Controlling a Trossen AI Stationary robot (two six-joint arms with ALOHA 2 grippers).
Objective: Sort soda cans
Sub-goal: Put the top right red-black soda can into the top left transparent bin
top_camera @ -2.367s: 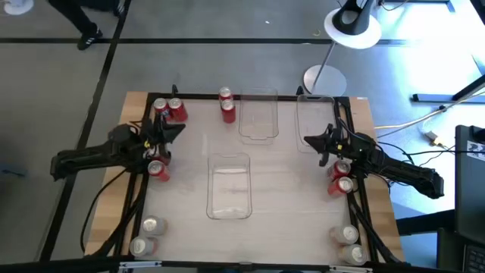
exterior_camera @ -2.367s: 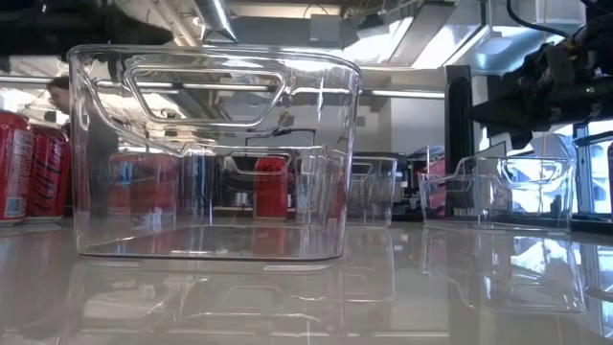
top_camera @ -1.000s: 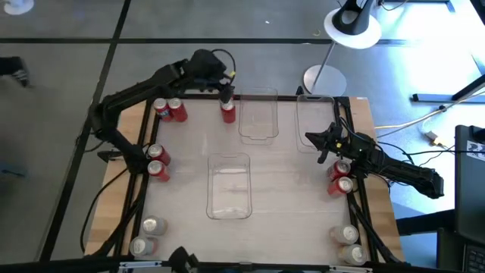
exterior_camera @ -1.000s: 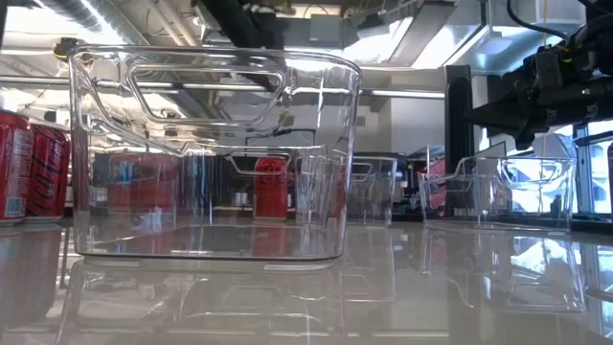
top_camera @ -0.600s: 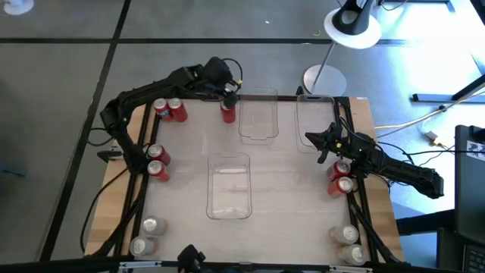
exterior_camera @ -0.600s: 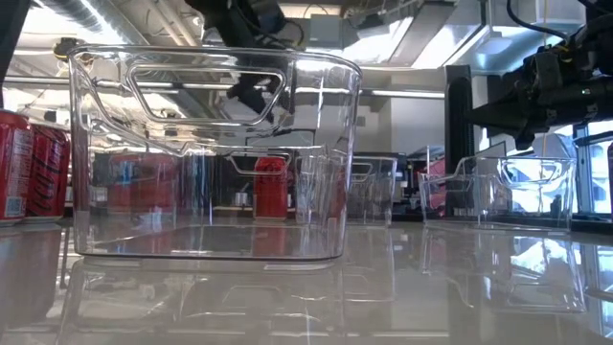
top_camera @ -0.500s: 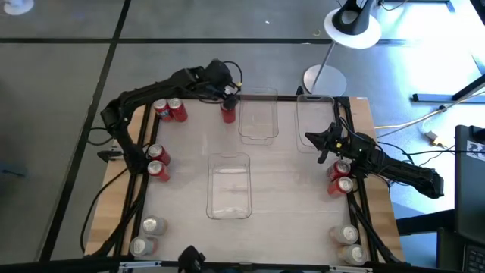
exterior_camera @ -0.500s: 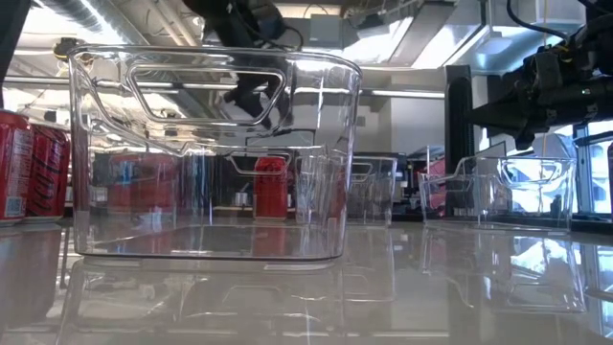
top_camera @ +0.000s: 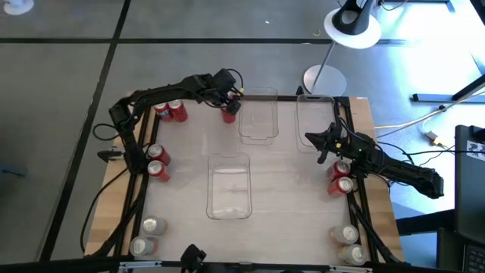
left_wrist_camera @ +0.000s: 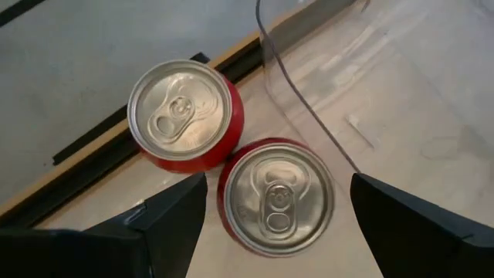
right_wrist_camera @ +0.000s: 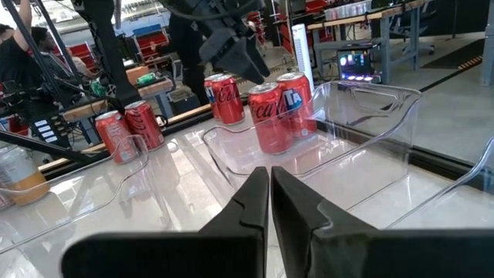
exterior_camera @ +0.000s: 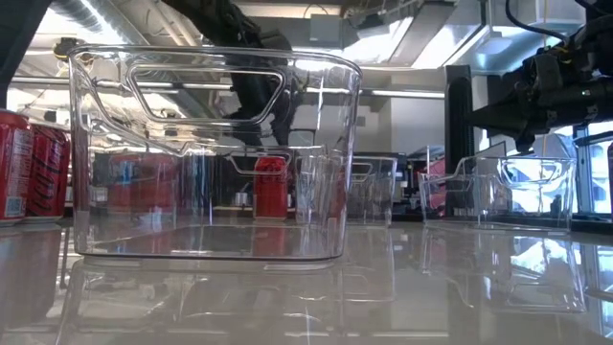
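Your left gripper [left_wrist_camera: 270,202] hovers wide open and empty over the nearer of two red cans [left_wrist_camera: 276,196] at the table's 12 o'clock edge; descend off-centre and a finger clips its touching neighbour [left_wrist_camera: 184,116]. At 3 o'clock, your right gripper [right_wrist_camera: 269,202] waits shut, holding nothing.

Cans [left_wrist_camera: 276,197] are showing brushed silver metal tops and glossy red painted sides. Bins [exterior_camera: 215,153] are looking like clear, smooth plastic, catching glare. Table [top_camera: 288,189] top is reading as a glossy pale sheet, reflecting; bare wood is showing along its edges. Fingers [left_wrist_camera: 162,224] are appearing matt black.
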